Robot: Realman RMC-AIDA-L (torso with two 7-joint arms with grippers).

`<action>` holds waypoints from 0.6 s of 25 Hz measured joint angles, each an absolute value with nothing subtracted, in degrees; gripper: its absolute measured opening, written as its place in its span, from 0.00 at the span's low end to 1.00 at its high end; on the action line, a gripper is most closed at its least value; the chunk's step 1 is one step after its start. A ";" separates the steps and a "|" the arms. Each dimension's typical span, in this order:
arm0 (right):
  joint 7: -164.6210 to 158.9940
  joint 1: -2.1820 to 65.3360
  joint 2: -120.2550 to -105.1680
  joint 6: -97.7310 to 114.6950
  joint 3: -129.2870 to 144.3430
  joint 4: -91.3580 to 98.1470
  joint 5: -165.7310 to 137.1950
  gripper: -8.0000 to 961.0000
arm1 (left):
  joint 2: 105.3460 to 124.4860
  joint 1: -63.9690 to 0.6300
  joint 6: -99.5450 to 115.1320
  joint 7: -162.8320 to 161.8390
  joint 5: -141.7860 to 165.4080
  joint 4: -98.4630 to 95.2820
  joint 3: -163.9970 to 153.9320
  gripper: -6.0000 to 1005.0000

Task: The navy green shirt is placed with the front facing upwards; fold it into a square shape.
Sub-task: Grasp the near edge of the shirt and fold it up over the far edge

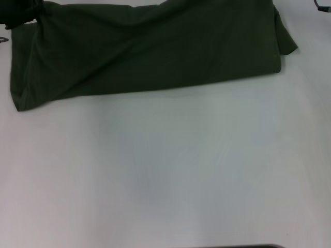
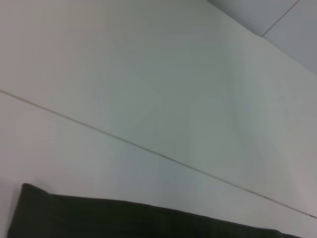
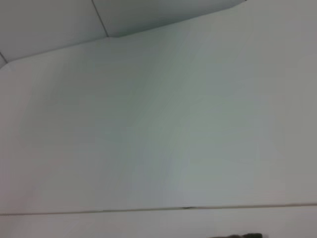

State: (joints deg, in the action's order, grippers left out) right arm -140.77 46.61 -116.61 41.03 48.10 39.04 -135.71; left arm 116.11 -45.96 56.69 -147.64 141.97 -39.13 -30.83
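The navy green shirt [image 1: 150,51] lies as a long folded band across the far side of the white table [image 1: 165,170], with a plain side up. No lettering, collar or label shows. A sleeve end sticks out at its right end [image 1: 287,39]. My left gripper [image 1: 20,13] is a dark shape at the shirt's far left corner, holding the cloth up off the table. In the left wrist view a strip of the shirt's edge [image 2: 124,220] shows. My right gripper is out of view; only a thin dark bit [image 1: 323,4] shows at the far right corner.
The white table surface stretches from the shirt to the near edge. A thin seam [image 2: 148,148] crosses the tabletop in the left wrist view, and a similar seam [image 3: 148,210] shows in the right wrist view. The table's far edge [image 3: 163,27] borders the floor.
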 joint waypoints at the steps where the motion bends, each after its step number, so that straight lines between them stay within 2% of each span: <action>1: -140.66 46.66 -116.61 40.72 48.14 38.80 -135.71 0.08 | 116.25 -45.96 56.58 -147.63 141.95 -39.23 -30.83 0.05; 11: -140.59 47.18 -116.72 38.94 49.52 37.88 -135.68 0.08 | 116.51 -46.13 55.35 -147.95 141.98 -39.11 -30.75 0.06; 15: -140.60 47.65 -116.33 38.54 50.92 37.72 -135.89 0.08 | 116.54 -45.49 54.51 -149.92 141.83 -39.17 -30.61 0.07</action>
